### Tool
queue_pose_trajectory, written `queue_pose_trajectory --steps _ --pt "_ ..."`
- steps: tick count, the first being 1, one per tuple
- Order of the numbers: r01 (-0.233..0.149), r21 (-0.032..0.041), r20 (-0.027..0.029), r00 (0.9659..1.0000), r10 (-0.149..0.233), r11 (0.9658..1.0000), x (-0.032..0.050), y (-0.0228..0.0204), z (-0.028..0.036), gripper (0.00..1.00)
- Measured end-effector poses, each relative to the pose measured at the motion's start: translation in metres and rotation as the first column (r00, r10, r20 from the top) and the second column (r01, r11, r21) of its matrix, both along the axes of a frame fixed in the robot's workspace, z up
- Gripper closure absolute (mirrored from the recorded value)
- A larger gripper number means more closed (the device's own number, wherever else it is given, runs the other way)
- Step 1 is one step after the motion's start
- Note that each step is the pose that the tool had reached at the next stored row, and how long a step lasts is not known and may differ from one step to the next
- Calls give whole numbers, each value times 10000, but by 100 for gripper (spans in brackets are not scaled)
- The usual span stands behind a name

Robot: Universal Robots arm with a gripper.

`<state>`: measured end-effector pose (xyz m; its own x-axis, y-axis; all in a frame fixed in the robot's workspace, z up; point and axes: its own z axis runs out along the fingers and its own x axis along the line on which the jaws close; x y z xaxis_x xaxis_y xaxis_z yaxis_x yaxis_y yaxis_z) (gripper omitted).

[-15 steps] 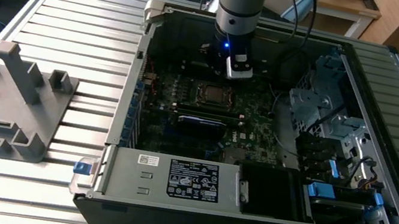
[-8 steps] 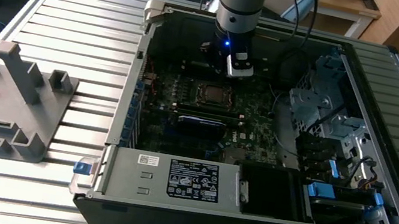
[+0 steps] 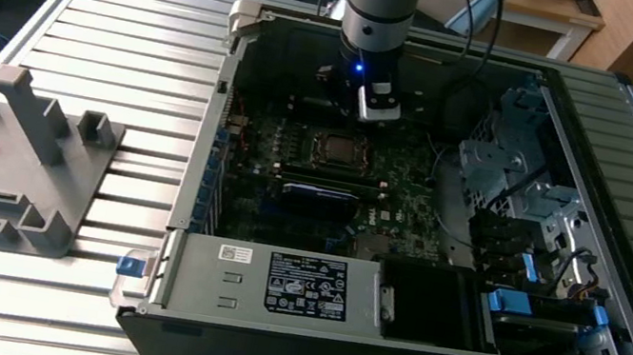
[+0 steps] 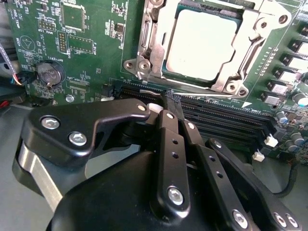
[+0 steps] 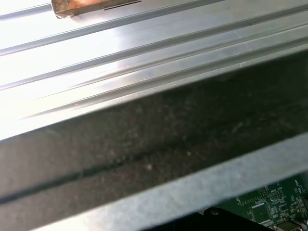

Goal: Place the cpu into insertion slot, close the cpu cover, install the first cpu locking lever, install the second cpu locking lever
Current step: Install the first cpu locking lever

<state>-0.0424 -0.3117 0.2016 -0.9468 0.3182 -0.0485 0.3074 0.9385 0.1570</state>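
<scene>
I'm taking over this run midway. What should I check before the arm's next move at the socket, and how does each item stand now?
1. cpu seated in the insertion slot: ok.
2. cpu cover down over the cpu: ok.
3. Wire locking lever beside the cover latched: cannot tell.
4. gripper shut, its tip at that lever: ok.

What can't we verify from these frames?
- insertion slot: too small in the exterior view to tell whether it is latched.
- cpu: one edge cut off by the second wrist view's border.
- motherboard: mostly hidden behind the case wall in the first wrist view.
- memory slots: partly covered by the gripper in the second wrist view.
</scene>
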Motion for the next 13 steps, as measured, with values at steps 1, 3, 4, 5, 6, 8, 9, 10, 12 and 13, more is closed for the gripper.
queue_pose_trajectory --steps 1,3,4,5,6,8,9,10,12,13 --pt "0 17 -1 10000 0 10000 -2 0 0 90" --pt "1 25 0 10000 -1 10000 -2 1 0 90" --pt "1 27 0 10000 -1 10000 -2 1 0 90" --pt "1 27 1 10000 -1 10000 -2 0 -1 90" --pt "1 27 1 10000 -1 10000 -2 0 -1 90" --pt "1 21 -1 10000 -1 10000 -2 0 -3 90" --pt "1 17 -1 10000 -1 10000 -1 0 -4 90" --pt "2 11 0 10000 -2 10000 1 0 -4 90" --pt "1 -21 0 10000 -1 10000 8 -2 -5 90" --pt "1 -42 1 10000 -1 10000 12 -3 -6 90"
